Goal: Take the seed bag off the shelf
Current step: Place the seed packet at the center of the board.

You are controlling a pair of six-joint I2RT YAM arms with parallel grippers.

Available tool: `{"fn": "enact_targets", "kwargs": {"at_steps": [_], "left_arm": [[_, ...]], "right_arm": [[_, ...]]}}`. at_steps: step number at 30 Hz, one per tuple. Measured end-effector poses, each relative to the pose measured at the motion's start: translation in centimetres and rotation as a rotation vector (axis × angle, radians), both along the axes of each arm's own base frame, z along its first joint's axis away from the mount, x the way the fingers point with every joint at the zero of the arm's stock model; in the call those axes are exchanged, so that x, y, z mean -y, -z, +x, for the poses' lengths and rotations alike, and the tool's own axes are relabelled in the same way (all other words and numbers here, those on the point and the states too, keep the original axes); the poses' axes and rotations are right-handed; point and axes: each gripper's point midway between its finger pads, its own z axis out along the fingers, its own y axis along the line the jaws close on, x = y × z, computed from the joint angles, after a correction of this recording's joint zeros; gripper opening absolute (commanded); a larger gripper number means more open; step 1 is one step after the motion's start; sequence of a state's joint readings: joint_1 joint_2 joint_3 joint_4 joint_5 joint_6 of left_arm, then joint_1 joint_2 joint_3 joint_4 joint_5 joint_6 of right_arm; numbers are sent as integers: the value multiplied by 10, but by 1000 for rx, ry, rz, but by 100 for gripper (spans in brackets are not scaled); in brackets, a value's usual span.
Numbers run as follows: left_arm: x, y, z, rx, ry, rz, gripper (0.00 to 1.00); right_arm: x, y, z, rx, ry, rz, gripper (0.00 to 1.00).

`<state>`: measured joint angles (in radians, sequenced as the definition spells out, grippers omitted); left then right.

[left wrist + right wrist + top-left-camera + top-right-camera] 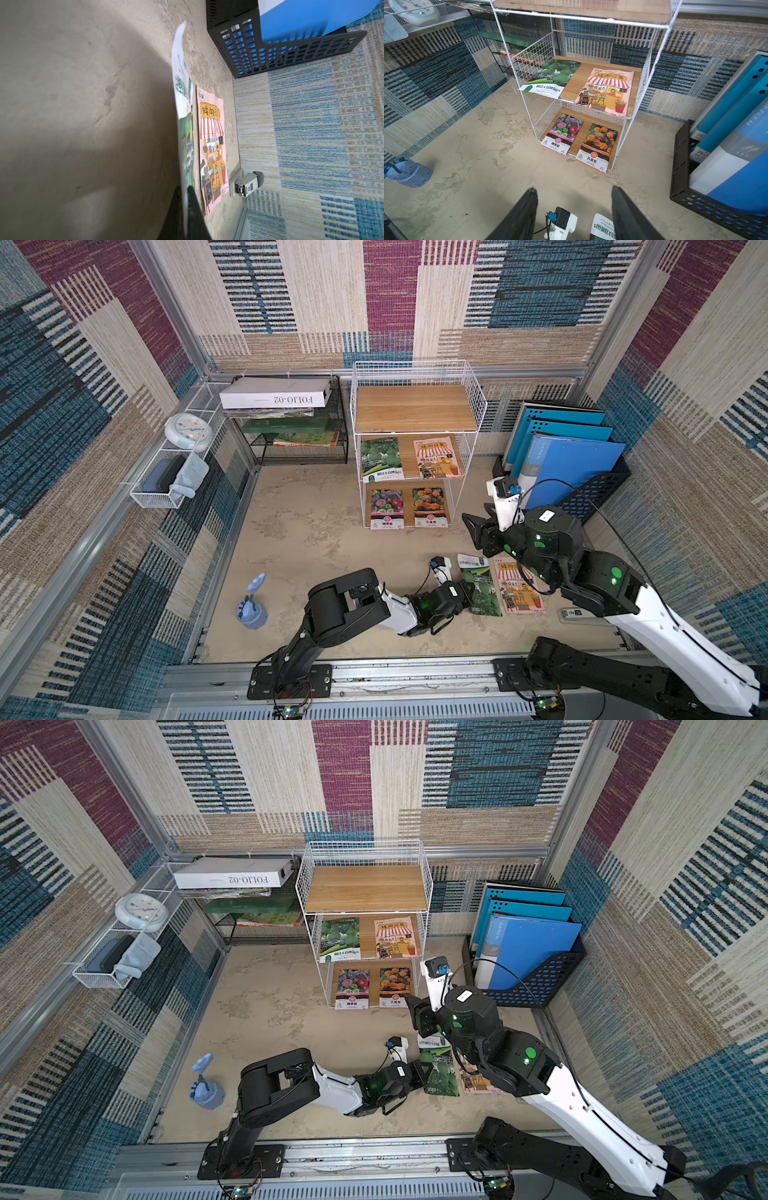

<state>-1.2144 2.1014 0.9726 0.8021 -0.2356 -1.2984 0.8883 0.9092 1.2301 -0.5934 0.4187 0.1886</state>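
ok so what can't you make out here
In both top views its own wrist mostly hides the left pincer; the wrist view shows it closed on the green seed bag, blurred and edge-on.
The right arm covers much of the pink seed bag on the floor in a top view.
Dim under the white box: lower contents of the black mesh rack.
Small print on the shelf bags: too small.
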Motion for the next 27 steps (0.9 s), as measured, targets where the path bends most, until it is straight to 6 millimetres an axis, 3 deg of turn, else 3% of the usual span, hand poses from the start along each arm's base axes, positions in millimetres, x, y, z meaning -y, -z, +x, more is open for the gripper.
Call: {"fn": "enact_targets", "kwargs": {"at_steps": [11, 17, 23, 27], "left_arm": [[7, 5, 2, -34, 18, 49, 0], [5, 24, -1, -68, 33, 104, 0], [2, 25, -1, -76, 29, 111, 19], [2, 19, 0, -74, 30, 118, 37]], "right_arm": [[0, 0, 0, 3, -2, -2, 62], [4, 13, -4, -5, -3, -22, 62], [6, 16, -4, -8, -4, -25, 62], [6, 16, -5, -8, -4, -25, 62]]}}
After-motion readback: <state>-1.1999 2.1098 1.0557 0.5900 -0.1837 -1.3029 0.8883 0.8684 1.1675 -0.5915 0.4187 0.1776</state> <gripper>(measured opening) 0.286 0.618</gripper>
